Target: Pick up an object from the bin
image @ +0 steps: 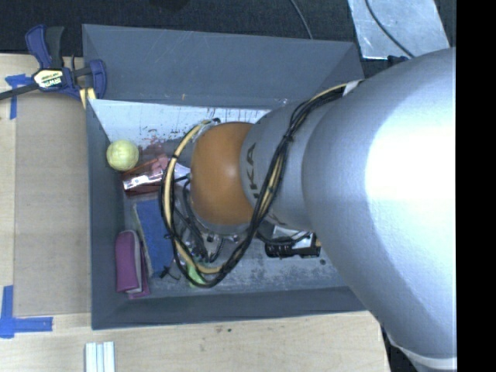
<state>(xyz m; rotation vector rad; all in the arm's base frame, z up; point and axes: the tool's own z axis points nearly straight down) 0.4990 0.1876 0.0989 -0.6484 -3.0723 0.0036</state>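
Where the arm comes in from the right of the frame, its orange wrist cover [221, 173] sits over the middle of the grey metal bin [217, 64]. The gripper [201, 246] hangs below it among black and yellow cables, low in the bin's lower centre. Whether it is apart or together cannot be told, and nothing can be seen held in it.

The thing nearest it is a flat blue object [155, 239] lying lengthwise just to its left. A purple pouch [129, 262] lies beside that, against the left wall. Further up the left side are a dark red item with a white label [143, 183] and a yellow-green ball [122, 155]. A small black object [293, 247] lies right of the gripper.
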